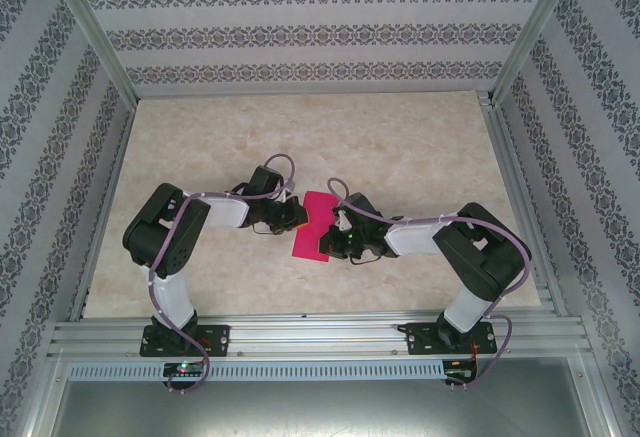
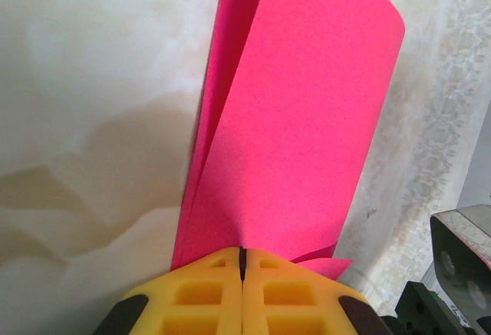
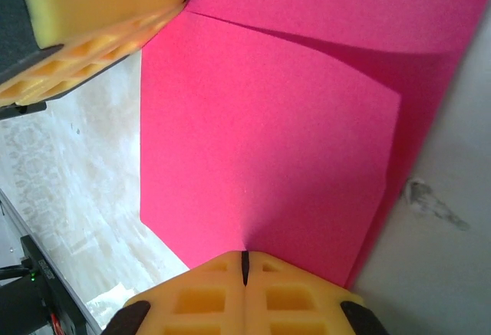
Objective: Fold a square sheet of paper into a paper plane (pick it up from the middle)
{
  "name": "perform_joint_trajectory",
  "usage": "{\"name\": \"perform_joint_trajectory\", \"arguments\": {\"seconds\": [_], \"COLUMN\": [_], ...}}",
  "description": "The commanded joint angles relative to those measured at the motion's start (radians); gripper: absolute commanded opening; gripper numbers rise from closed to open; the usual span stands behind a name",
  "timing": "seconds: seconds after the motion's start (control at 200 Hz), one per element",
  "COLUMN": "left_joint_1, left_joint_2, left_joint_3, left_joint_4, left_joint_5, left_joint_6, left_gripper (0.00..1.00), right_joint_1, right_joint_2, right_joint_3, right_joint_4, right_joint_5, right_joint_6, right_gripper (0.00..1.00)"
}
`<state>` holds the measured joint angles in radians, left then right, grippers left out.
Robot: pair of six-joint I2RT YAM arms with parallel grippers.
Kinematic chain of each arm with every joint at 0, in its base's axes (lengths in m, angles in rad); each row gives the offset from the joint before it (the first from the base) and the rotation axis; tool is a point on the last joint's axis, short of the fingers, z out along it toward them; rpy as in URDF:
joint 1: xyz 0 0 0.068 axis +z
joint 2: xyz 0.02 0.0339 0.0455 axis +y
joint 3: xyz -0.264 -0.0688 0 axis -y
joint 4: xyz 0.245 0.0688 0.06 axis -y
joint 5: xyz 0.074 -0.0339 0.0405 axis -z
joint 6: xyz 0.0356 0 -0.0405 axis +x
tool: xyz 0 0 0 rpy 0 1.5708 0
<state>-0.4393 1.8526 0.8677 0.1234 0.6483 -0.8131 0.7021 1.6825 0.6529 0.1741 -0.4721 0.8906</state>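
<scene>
I hold the paper (image 2: 299, 120) half folded between the arms, at the near middle of the table (image 1: 200, 147). My left gripper (image 2: 242, 262) and right gripper (image 3: 245, 264) each pinch one edge tightly. If I pull them apart, the thin paper may tear or slip out.

left gripper fingers (image 2: 196, 297): yellow plastic, matt, moulded pockets | paper (image 2: 299, 120) between them: thin, matt, faintly grainy | table (image 2: 84, 82) beneath: smooth marble-look, slight sheen | rails (image 1: 320, 342) at arm bases: bare brushed metal
</scene>
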Motion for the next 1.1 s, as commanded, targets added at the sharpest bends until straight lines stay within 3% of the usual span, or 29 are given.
{"name": "perform_joint_trajectory", "arguments": {"seconds": [0.0,0.375,0.59,0.894,1.094], "left_joint_1": [0.043,0.074,0.022,-0.033,-0.034], "left_joint_2": [0.028,-0.082,-0.154,-0.046,0.017], "left_joint_3": [-0.022,0.007,-0.030,-0.032,-0.020], "left_joint_4": [0.007,-0.048,-0.009,0.052,-0.005], "left_joint_5": [-0.079,-0.048,-0.033,0.016,-0.045], "left_joint_6": [0.052,0.081,0.048,0.033,0.038], "left_gripper": [0.08,0.11,0.12,0.12,0.09], "right_joint_1": [-0.010,-0.012,-0.014,-0.016,-0.017], "right_joint_2": [0.034,0.041,0.043,0.043,0.027], "right_joint_3": [-0.033,-0.005,0.011,0.026,0.052], "right_joint_4": [-0.187,-0.194,-0.199,-0.197,-0.189], "right_joint_5": [0.047,0.027,0.028,0.015,-0.003], "right_joint_6": [-0.025,-0.047,-0.049,-0.050,-0.040], "right_gripper": [0.02,0.03,0.03,0.05,0.07]}}
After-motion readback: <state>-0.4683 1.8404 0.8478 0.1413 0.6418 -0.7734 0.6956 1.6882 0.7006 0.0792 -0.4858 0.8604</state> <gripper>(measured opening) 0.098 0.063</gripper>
